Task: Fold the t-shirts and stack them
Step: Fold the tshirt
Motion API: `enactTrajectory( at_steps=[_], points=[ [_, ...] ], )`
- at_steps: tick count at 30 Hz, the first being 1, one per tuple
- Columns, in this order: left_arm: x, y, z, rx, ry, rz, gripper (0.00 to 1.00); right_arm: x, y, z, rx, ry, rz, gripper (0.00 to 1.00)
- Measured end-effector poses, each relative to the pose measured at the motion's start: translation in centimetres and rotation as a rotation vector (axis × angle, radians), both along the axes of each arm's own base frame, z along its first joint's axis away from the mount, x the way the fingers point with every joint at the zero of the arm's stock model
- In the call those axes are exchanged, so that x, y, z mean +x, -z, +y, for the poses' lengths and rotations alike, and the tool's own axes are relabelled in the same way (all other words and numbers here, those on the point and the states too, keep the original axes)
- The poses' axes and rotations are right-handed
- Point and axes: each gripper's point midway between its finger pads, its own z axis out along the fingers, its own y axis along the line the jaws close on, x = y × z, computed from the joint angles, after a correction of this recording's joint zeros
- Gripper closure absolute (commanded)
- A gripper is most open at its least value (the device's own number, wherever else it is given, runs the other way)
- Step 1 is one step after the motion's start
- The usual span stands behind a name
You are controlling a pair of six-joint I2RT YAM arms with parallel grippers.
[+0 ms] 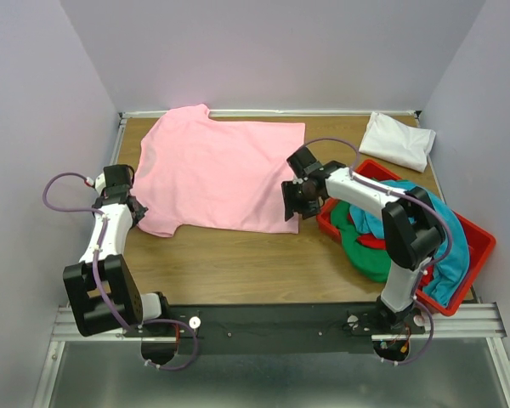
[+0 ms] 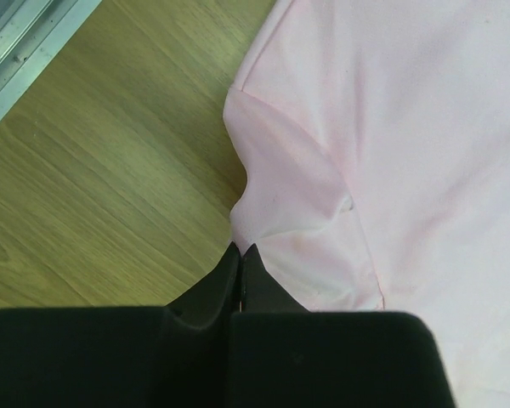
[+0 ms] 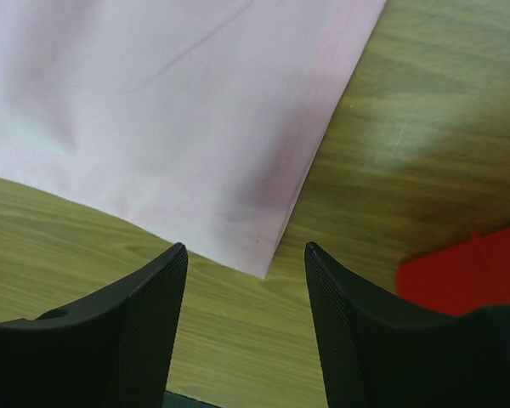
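Looking down from the top camera, the pink t-shirt (image 1: pixel 221 174) lies spread flat across the far half of the table (image 1: pixel 238 268), collar end to the left, hem to the right, with an arm at each near corner. The left gripper (image 1: pixel 133 211) sits at the near sleeve, and only its wrist view settles the detail: fingers pressed tight together, tips right against the sleeve's edge, though whether a sliver of cloth is caught between them I cannot tell. Over to the right gripper (image 3: pixel 245 252): from above it is just a dark lump at the hem, but its own camera shows the jaws spread apart, nothing between them, hanging over the shirt's near hem corner with bare wood around it. That wrist view catches only a scrap of the red bin (image 1: pixel 480 242). The overhead shot gives the whole of it at the right edge, heaped with a teal t-shirt (image 1: pixel 446 246), a green t-shirt (image 1: pixel 365 257) and a sliver of a red t-shirt (image 1: pixel 372 242). Overhead alone shows the white t-shirt (image 1: pixel 398 140), folded, in the far right corner.
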Motion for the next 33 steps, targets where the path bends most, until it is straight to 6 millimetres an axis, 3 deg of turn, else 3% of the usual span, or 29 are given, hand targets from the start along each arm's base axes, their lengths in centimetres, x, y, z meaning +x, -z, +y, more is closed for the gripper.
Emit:
enactTrajectory(
  at_steps=[12,22,26,29,33],
  points=[
    [0.2,0.0,-0.1,-0.002,0.02,-0.006,1.0,-2.9,1.8,-0.5,-0.045,-0.039,0.076,0.44],
    [0.2,-0.1,-0.2,-0.003,0.022,-0.009,1.0,-3.1,3.4,-0.7,-0.055,-0.04,0.09,0.59],
    [0.2,-0.5,-0.2,0.001,0.023,-0.023,1.0,-3.1,3.5,-0.7,-0.056,-0.042,0.091,0.75],
    [0.2,-0.7,-0.2,0.002,0.024,-0.029,1.0,-3.1,3.5,-0.7,-0.056,-0.041,0.091,0.97],
    [0.0,-0.7,-0.3,-0.003,0.03,-0.024,1.0,-3.1,3.6,-0.7,-0.054,-0.044,0.09,0.98]
  ],
)
